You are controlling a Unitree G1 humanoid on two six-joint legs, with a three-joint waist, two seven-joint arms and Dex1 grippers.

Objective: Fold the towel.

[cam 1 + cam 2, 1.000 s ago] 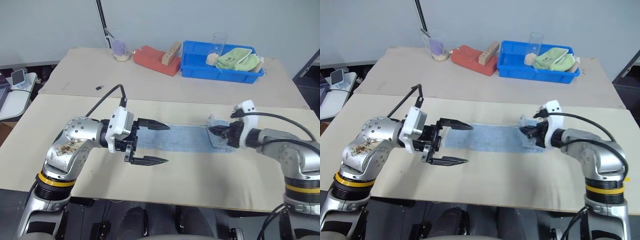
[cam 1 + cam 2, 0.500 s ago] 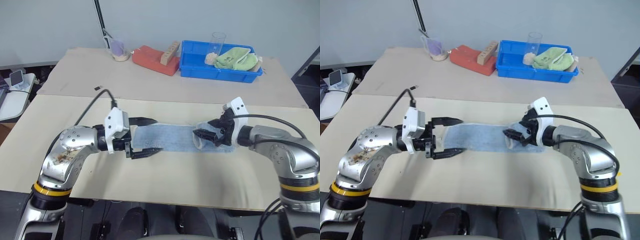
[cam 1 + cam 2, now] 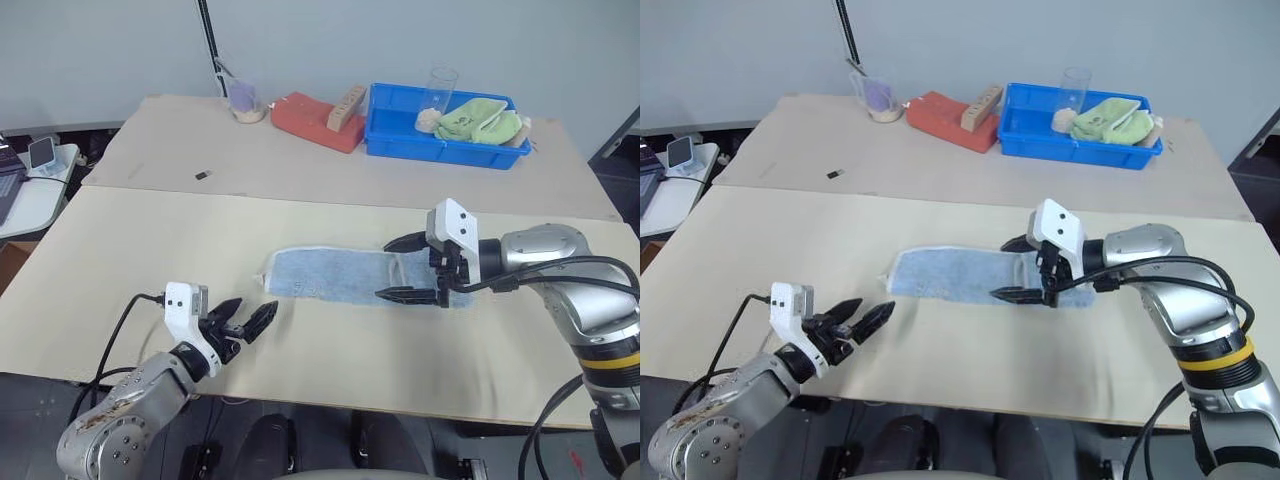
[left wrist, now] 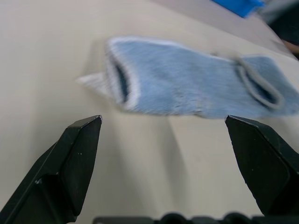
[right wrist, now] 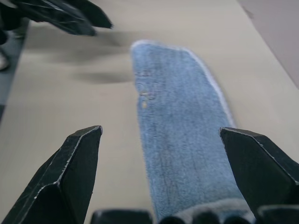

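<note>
I see the towel (image 3: 350, 278) lying as a long folded strip at table centre, right gripper (image 3: 408, 268) spread wide above its 3 o'clock end, partly masking that end, holding nothing, left gripper (image 3: 245, 320) spread and empty at 7 o'clock of the towel, clear of it, embroidered mark too small to confirm.

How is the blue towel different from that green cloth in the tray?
The towel is light blue with whitish edging; the green cloth is lime. The towel lies stretched in a long flat strip on the near table; the green cloth sits bunched in the blue tray on the far table. The towel looks longer. Both look like soft fabric.
</note>
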